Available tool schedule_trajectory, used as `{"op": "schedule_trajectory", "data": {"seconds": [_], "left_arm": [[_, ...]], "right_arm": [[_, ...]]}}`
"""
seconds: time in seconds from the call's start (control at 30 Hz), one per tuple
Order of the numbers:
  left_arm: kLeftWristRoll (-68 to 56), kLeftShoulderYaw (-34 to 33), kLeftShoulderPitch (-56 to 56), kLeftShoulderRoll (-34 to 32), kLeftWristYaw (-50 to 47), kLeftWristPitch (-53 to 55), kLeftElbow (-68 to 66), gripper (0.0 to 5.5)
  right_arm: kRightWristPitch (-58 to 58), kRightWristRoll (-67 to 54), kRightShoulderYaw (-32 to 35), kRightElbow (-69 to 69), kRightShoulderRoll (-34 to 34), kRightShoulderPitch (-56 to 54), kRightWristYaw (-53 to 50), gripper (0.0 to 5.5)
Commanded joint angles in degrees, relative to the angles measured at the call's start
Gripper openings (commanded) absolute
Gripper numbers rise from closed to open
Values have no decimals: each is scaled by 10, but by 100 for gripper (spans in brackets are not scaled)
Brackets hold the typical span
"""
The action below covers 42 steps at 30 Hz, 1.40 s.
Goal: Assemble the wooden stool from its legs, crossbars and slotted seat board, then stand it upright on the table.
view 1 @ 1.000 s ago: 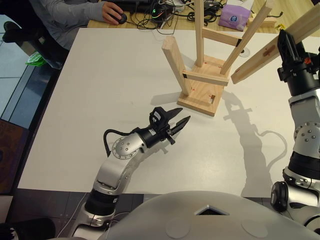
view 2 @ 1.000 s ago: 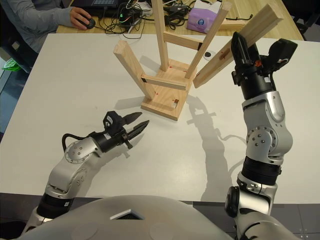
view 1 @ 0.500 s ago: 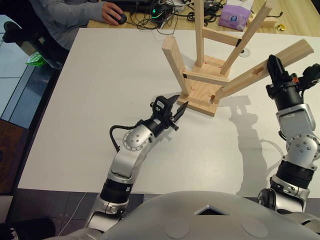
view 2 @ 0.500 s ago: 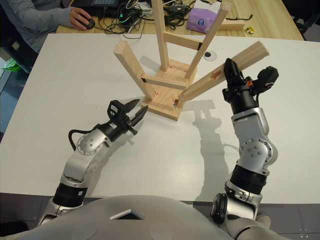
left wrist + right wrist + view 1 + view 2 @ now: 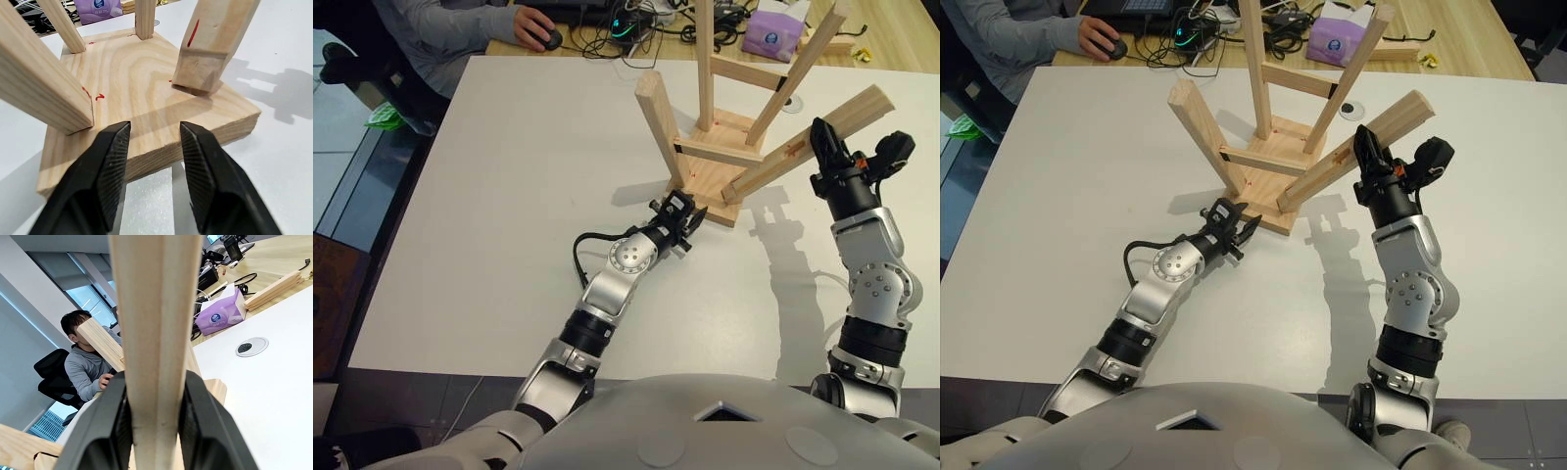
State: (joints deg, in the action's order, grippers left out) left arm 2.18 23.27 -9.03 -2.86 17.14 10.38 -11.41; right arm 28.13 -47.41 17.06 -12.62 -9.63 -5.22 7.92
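On the white table [image 5: 509,215], nearest the camera, the robot's left arm stretches forward, its left pincer [image 5: 154,131] released, the two dark fingers [image 5: 113,147] parted at the near edge of the slotted seat board [image 5: 146,83]. The board lies flat on the table with the stool upside down. Three legs [image 5: 661,127] rise from it, one leaning toward the robot's left, tied by crossbars [image 5: 715,152].

To the right, the right pincer [image 5: 1368,162] is clenched on a fourth leg [image 5: 783,157]. The leg slants down, and its lower end meets the board's near right corner. Whether the end is fully seated in its slot cannot be told. The shadows of leg and arm fall across the table beside it.

Farther back, a round cable port [image 5: 1351,108] is set in the table. Beyond the table's far edge stands a wooden desk [image 5: 1489,39] carrying a tangle of cables [image 5: 636,24], a purple tissue pack [image 5: 773,24] and loose lengths of timber [image 5: 274,286]. Dark flooring [image 5: 342,196] runs along the table's left side.

A second ago the left pincer hung over mid-table, well apart from the stool, and it has since closed in on the board's edge. The right arm then held the fourth leg aloft, its end clear of the board. Half a second ago the end reached the corner, and the arm has since drawn nearer the stool.
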Motion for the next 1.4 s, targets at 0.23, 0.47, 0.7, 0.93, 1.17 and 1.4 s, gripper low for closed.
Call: {"op": "schedule_trajectory", "data": {"seconds": [0.23, 0.47, 0.7, 0.93, 1.17, 1.4], "left_arm": [[-1, 24, 5, 38, 25, 27, 23, 184], [-2, 22, -13, 59, 20, 19, 34, 184], [-15, -4, 20, 27, 28, 23, 109, 184], [-45, -31, 85, -12, 48, 55, 197, 184], [-36, -36, 74, 3, 24, 58, 156, 184], [-28, -35, 59, 17, 5, 48, 130, 184]], "right_arm": [[-60, 122, -12, 81, -53, -29, 18, 103], [-84, 150, -31, 101, -25, -49, 6, 103], [-81, 157, -37, 71, -22, -26, 11, 103], [-105, 211, -46, 77, -26, -3, -4, 103], [-88, 188, -13, 76, -21, -19, -24, 103], [-65, 225, -65, 109, -52, -14, 32, 103]]}}
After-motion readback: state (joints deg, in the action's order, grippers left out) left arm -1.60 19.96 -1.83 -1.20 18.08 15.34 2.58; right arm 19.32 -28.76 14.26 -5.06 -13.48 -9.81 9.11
